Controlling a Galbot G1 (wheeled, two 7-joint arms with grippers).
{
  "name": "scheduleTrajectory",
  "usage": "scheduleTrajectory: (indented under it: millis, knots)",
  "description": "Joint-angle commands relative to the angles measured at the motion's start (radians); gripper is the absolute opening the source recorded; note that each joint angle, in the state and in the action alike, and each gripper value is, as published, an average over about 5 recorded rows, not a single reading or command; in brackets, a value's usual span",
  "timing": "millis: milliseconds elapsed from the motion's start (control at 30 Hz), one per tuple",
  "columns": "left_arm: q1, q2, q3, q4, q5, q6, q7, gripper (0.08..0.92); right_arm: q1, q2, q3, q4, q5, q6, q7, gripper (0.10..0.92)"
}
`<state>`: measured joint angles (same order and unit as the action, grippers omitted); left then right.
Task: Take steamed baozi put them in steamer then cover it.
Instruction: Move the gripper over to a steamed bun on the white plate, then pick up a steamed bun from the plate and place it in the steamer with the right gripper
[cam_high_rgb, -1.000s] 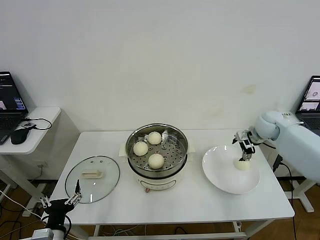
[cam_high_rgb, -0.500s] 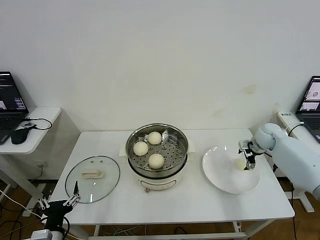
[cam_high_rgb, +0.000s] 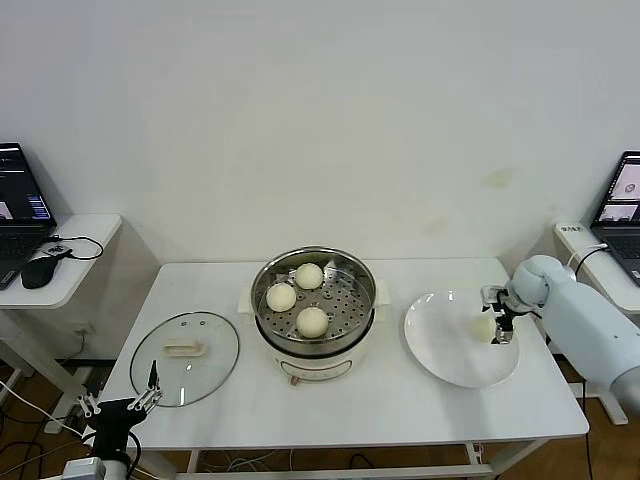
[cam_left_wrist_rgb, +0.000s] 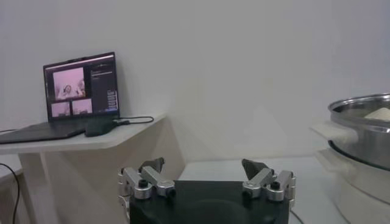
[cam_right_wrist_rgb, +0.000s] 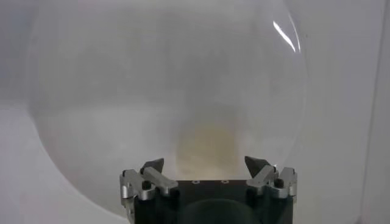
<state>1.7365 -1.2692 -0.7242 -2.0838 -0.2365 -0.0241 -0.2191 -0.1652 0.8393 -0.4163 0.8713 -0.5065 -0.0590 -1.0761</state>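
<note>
1. Head view: right gripper (cam_high_rgb: 500, 322) sits over the far right part of the white plate (cam_high_rgb: 445, 355), right beside the last steamed baozi (cam_high_rgb: 483, 325) lying on it.
2. Right wrist view: fingers (cam_right_wrist_rgb: 151, 167) spread apart, bun blurred just ahead between them, seemingly not pinched yet.
3. Steamer (cam_high_rgb: 314, 312) at table centre holds three baozi (cam_high_rgb: 312, 321) on its perforated tray.
4. Cover (cam_high_rgb: 185, 357) lies flat on the table left of the steamer, handle up.
5. Left gripper (cam_high_rgb: 118, 405) parked raised near the table's front left corner, fingers spread, holding nothing.
</note>
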Motion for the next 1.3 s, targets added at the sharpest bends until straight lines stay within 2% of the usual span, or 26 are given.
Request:
scheduleTrajectory:
  millis: [33,300,533,700,867,1100,1300]
  knots:
    - [0.000,0.001,-0.001,0.001,-0.001,0.001,0.000,0.823,-0.012,0.024,0.029,-0.050,-0.024,0.006,0.005,0.818]
    - [0.001,-0.003,0.000,0.000,0.000,0.000,0.000,0.823,-0.013,0.034,0.041,-0.055,-0.022,0.010,0.007,0.727]
    - [0.006,-0.004,-0.003,-0.008,-0.001,0.000,-0.001,0.823,-0.006,0.032,0.039,-0.046,-0.020,0.009,0.004,0.613]
    - [0.007,-0.005,-0.003,-0.012,-0.001,-0.001,-0.001,0.823,0.020,0.004,0.009,0.006,0.010,-0.008,-0.010,0.592]
    - [0.004,-0.005,0.002,-0.015,0.000,0.000,-0.001,0.823,0.111,-0.070,-0.096,0.124,0.127,-0.071,-0.035,0.592]
    - [-0.002,-0.002,0.014,-0.019,0.000,0.000,0.000,0.823,0.334,-0.182,-0.310,0.382,0.351,-0.194,-0.043,0.599]
    - [-0.010,-0.001,0.025,-0.032,0.000,0.003,0.000,0.823,0.552,-0.177,-0.492,0.522,0.543,-0.288,-0.023,0.609]
